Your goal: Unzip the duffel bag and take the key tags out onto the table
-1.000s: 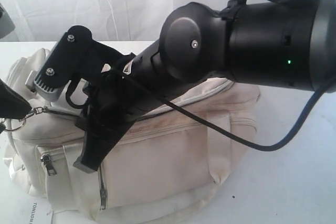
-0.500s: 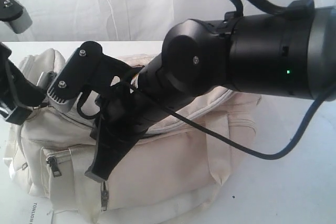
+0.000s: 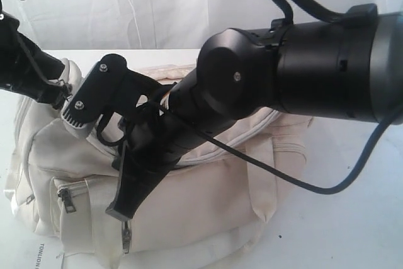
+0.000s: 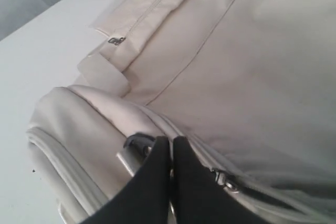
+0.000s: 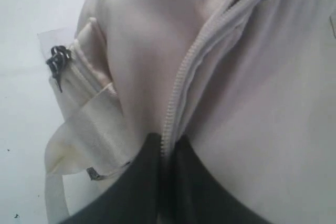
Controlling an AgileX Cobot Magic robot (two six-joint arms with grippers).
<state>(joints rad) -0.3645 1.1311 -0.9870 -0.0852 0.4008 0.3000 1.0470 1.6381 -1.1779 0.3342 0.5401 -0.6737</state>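
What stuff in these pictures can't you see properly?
- Key tags: in no view; fabric of the duffel bag covers its inside.
- Top zip, exterior view: the right arm blocks most of it.
- Left gripper, left wrist view: shut fingers hide what they pinch beside the metal ring.
- Right gripper, right wrist view: shut on the duffel bag's zip edge; any pull is hidden.
- Print on the table, exterior view: cut off by the bottom edge.

Exterior cam gives us the duffel bag [image 3: 201, 212] side-on, close up; both our wrist cams sit tight against its fabric.
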